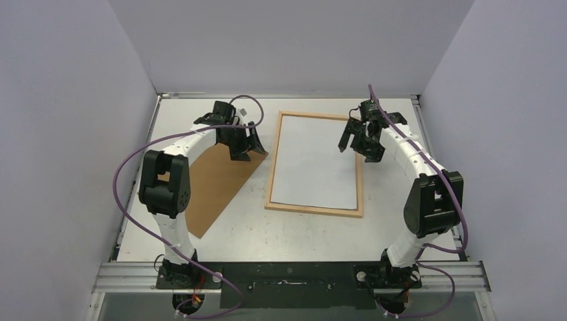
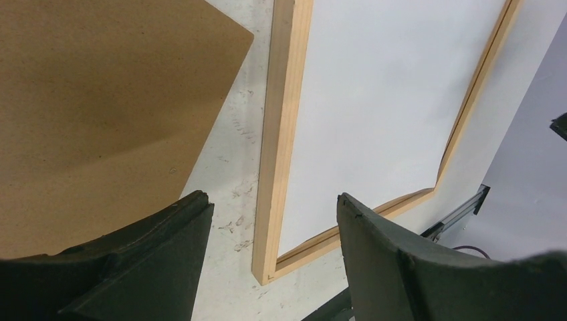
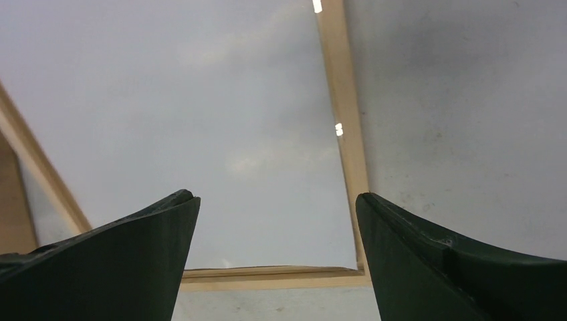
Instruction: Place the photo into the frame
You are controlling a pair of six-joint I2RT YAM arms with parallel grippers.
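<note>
While left gripper [image 1: 249,146] and right gripper [image 1: 358,147] hang wide, empty: thin light-wood rectangular frame [image 1: 314,210] could be nudged askew by a low pass.

Brown backing board [image 1: 215,184] flat on scuffed white table [image 1: 287,231], left side, lying askew

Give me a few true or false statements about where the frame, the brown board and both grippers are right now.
The frame lies flat on the table. True.
The right gripper is clamped on the frame's bar. False: it is open and empty above the frame's right side.
The brown board lies left of the frame. True.
The left gripper holds the brown board. False: it is open, holding nothing.
A colour street scene shows inside the frame. False: only a plain white surface shows there.
</note>
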